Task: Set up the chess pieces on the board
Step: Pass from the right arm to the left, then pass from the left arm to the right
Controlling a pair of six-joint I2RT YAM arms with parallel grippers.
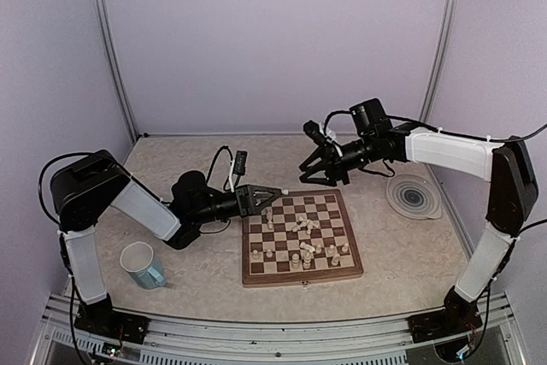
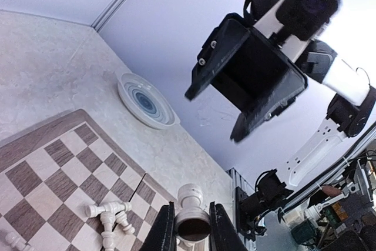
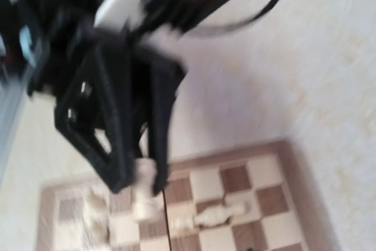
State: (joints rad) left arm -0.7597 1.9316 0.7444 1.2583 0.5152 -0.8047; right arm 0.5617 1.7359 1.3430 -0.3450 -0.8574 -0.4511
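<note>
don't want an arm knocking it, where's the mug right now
In the top view the light blue mug stands on the left side of the table near the front edge, left of the chessboard and beside the left arm.

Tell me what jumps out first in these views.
The left gripper is clamped on one chess piece near the far-left corner of the board. The right gripper hangs open above the board's far edge, and a heap of toppled pieces lies mid-board.

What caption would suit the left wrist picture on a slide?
Left gripper pinches a cream chess piece over the board; the open right gripper hovers overhead.
</note>
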